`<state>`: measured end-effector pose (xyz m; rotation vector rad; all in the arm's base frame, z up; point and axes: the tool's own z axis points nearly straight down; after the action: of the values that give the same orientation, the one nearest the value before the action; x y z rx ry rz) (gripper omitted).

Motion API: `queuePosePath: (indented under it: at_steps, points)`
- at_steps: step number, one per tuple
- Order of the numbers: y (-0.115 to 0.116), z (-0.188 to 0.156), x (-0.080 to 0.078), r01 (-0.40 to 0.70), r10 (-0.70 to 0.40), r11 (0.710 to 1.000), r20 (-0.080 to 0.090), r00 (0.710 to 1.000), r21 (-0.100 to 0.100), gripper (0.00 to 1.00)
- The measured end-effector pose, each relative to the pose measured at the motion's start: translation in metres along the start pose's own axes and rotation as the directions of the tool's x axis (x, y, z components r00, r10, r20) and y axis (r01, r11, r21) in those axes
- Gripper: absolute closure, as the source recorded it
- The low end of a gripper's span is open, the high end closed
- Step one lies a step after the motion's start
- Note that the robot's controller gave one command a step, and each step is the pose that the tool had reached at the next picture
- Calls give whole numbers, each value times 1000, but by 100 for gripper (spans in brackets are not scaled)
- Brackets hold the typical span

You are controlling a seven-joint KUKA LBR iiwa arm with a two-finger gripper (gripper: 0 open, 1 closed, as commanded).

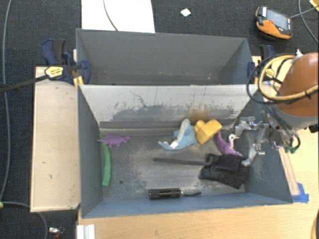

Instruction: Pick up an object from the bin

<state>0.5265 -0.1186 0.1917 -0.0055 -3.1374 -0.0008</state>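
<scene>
Bin (91,148): left wall slopes in.

Purple lizard (114,140) lies near the left wall at the back of the floor. Green stick (105,164) is just below it, running along the foot of that wall.

Mid-left floor is bare: widest open room in the bin.

Black pen (166,193) lies flat close to the front wall, apart from the rest.

Centre-back cluster: blue piece (178,139) touches yellow piece (207,131), both near the back wall.

Black brush (225,171) sits right of centre, its thin handle pointing left across the floor.

Purple curl (227,143) lies between yellow piece and brush, tight room around it.

Gripper (247,141) sits low by the right wall, just beside the curl. Fingers spread, gripping nothing.
</scene>
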Motion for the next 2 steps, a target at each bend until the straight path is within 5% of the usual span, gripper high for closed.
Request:
queuePosePath:
  at_steps: [1,2]
  points:
    - [1,-4,-2,6,-6,1000,8,1000,1,0]
    - [6,75,16,-269,269,963,10,963,-2,0]
